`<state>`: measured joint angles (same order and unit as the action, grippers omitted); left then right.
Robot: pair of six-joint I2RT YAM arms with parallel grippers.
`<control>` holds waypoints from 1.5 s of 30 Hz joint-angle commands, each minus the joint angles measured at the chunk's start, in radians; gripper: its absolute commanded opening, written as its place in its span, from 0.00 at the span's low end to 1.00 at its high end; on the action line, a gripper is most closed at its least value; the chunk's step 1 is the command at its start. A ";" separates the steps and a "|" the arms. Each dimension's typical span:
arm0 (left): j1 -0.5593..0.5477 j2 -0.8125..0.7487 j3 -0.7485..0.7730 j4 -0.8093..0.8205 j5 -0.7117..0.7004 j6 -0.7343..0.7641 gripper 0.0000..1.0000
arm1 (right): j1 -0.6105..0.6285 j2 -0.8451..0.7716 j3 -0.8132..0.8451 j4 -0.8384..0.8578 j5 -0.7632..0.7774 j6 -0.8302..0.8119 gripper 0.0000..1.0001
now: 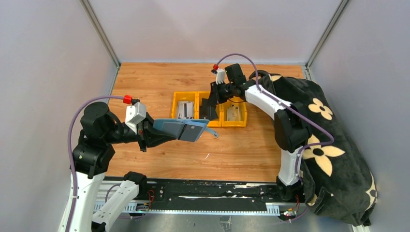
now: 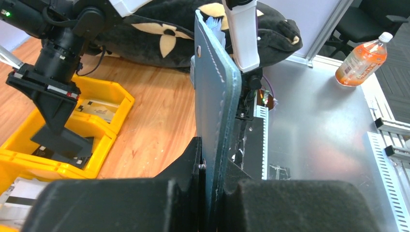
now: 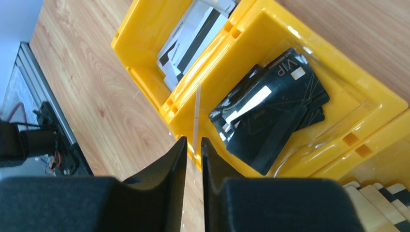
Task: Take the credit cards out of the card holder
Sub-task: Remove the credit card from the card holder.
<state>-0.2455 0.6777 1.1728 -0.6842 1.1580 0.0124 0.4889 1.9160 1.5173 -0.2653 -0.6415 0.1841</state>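
Your right hand (image 3: 194, 159) is starting to open on a dark grey card (image 2: 63, 143), held edge-on above the middle yellow bin (image 3: 372, 99), the one with the stack of black cards (image 3: 270, 113). The step in hand looks to be the drop, so keep the card over that bin's floor and not its wall. (In the wrist view the card's edge lines up close to the rim shared with the neighbouring bin (image 3: 130, 26), which holds grey-white cards (image 3: 193, 34).) Nudge it towards the black stack and lower it a little. Then part the fingers fully, so the card falls flat rather than tipping over the divider.

Your left hand (image 2: 212, 193) is clamped on one short end of the slate-blue card holder (image 1: 180, 128). It holds the holder off the counter (image 1: 241, 150), reaching towards the bins. The holder is apart from the right hand, just on the near side of the bin row. One pocketed card (image 1: 193, 131) shows in it, so I judge there are more to pull.
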 commanded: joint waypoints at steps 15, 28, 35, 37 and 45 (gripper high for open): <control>-0.001 -0.051 -0.138 0.442 -0.189 -0.444 0.00 | -0.005 -0.318 -0.140 0.351 -0.007 0.265 0.69; 0.000 0.014 -0.178 0.678 -0.394 -0.728 0.00 | 0.097 -0.664 -0.612 1.226 -0.278 0.648 0.76; 0.000 0.040 -0.172 0.723 -0.390 -0.771 0.00 | 0.159 -0.597 -0.607 1.512 -0.300 0.796 0.77; 0.000 0.043 -0.179 0.728 -0.387 -0.777 0.00 | 0.170 -0.578 -0.594 1.552 -0.275 0.819 0.77; 0.000 0.035 -0.220 0.748 -0.379 -0.790 0.00 | 0.216 -0.521 -0.559 1.557 -0.138 0.849 0.68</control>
<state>-0.2455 0.7219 0.9733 0.0101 0.7761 -0.7628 0.6788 1.3708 0.9230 1.2205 -0.8646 0.9924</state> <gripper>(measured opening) 0.101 0.725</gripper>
